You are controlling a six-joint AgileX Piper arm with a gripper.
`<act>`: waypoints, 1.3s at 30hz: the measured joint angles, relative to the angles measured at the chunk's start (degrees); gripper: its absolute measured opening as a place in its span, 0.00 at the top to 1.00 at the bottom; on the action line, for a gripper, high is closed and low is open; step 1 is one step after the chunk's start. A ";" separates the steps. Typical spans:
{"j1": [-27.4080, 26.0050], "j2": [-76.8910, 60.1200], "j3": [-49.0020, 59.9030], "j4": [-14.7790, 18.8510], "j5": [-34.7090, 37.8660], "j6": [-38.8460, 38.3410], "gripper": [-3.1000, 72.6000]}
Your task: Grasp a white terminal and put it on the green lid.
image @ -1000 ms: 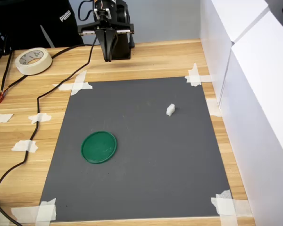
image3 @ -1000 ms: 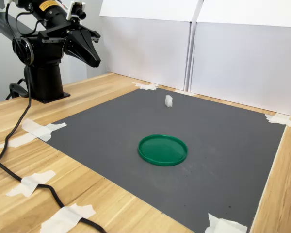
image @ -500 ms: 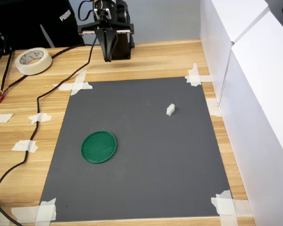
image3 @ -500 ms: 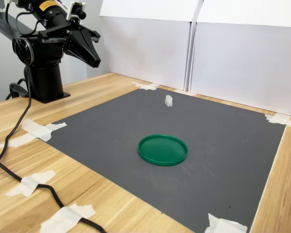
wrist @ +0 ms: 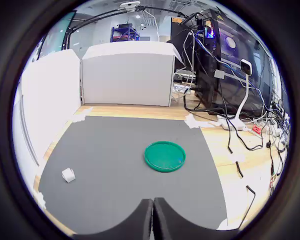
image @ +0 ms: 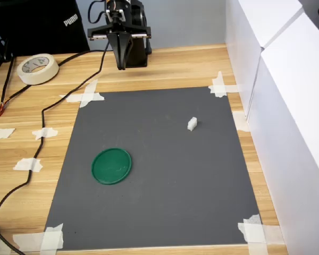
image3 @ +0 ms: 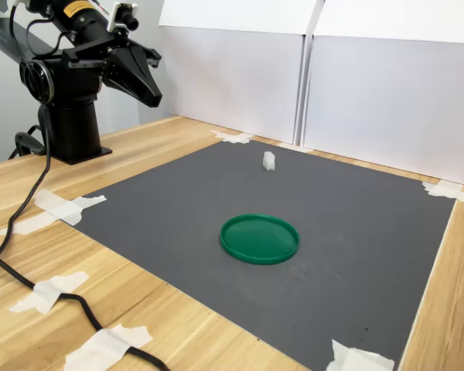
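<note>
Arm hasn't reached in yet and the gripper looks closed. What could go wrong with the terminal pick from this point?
1. The white terminal is tiny, so a slightly off descent could knock it across the grey mat instead of gripping it.
2. The gripper is shut and well away from the terminal; if it does not open before descending, it will push rather than grasp.
3. The green lid has a thin rim; a release near its edge might let the terminal slide off.

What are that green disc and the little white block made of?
The green lid looks like moulded plastic: even colour, slight sheen, thin raised rim. The white terminal also seems plastic, matte and blocky, though it's too small to be sure.
</note>
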 joint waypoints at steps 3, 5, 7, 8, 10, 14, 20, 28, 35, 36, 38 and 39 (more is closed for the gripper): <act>0.00 4.67 -2.59 0.00 -0.53 0.00 0.98; 0.00 7.76 -5.34 0.00 -0.64 0.00 0.98; 0.00 10.55 -8.43 0.00 -0.32 0.00 0.98; 0.00 11.61 -9.69 0.00 0.36 0.00 0.98; 0.00 14.11 -12.81 0.00 2.10 0.00 0.98; 0.00 18.78 -18.47 0.19 7.15 0.00 0.98; 0.00 25.05 -27.13 0.36 19.70 0.00 0.98; 0.00 32.55 -35.69 0.83 30.03 -5.00 0.98; 0.00 38.81 -40.47 6.54 30.86 -15.88 0.98; 0.08 39.36 -40.84 7.80 30.91 -16.67 0.98; 1.14 40.04 -41.49 9.89 31.72 -18.75 0.98; 2.45 40.29 -41.84 10.31 32.36 -20.01 0.98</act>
